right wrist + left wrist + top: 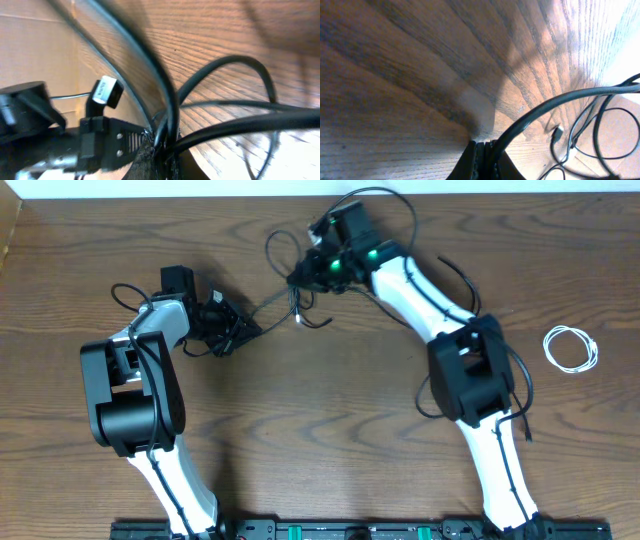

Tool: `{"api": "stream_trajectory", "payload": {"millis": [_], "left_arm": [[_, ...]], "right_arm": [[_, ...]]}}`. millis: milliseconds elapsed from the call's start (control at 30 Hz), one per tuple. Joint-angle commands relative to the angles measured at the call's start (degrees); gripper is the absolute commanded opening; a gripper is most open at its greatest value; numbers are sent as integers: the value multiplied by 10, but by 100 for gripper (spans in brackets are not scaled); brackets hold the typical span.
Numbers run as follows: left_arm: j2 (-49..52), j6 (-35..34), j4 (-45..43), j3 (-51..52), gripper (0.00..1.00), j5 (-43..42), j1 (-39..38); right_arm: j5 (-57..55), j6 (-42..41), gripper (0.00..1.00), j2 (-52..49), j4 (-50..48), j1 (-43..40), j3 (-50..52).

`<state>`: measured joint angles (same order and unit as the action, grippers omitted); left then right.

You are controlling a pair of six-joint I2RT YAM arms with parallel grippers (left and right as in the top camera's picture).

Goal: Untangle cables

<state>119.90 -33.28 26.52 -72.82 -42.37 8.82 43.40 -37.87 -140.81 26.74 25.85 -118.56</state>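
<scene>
You're partway at best: the white cable lies coiled alone near the right edge, but the black cables are a knot near the middle of the far edge. Your left gripper is pinched on one strand and your right gripper is clamped on the knot. No containers in sight.

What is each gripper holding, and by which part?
Left gripper pinches one black cable mid-length. Right gripper clamps several black cable strands where they bunch together.
</scene>
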Motion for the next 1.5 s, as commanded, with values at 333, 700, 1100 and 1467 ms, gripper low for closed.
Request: {"api": "stream_trajectory", "payload": {"millis": [333, 700, 1100, 1467], "left_arm": [[13, -7, 28, 6, 7, 124, 47], [13, -17, 43, 6, 7, 124, 83], [13, -22, 40, 6, 7, 114, 75], [13, -22, 41, 6, 7, 113, 74]], "right_arm": [[97, 76, 1, 28, 49, -41, -6], [-15, 78, 24, 28, 68, -1, -6], [-104, 77, 29, 28, -9, 50, -6], [-362, 61, 33, 2, -38, 110, -6]]}}
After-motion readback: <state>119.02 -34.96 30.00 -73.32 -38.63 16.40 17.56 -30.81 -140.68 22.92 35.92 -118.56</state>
